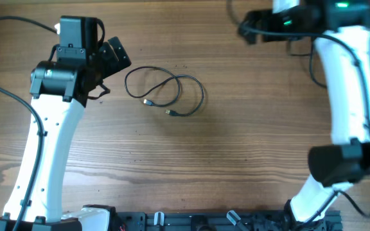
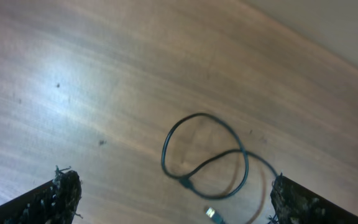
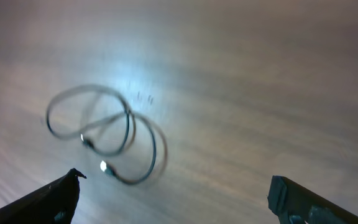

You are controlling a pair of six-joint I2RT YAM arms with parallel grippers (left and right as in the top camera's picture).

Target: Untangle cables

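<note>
2 arms point(image 1: 50, 147) point(image 1: 352, 83), 1 or more cables, at least 2 plugs point(image 1: 148, 101) point(image 1: 170, 112)

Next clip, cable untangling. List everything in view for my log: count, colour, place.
table: one, brown wood, fills every view.
cables: black, thin, two overlapping loops with two plug ends showing; one cord or two, cannot tell; on the table, nearer the left arm.
mounting rail: one, black, bottom edge of the overhead view.
arm wires: thick, black, trailing from both arms.
left arm, right arm: white, black joints.
left pincer: black, open, touching nothing.
right pincer: black, open, touching nothing.
</note>
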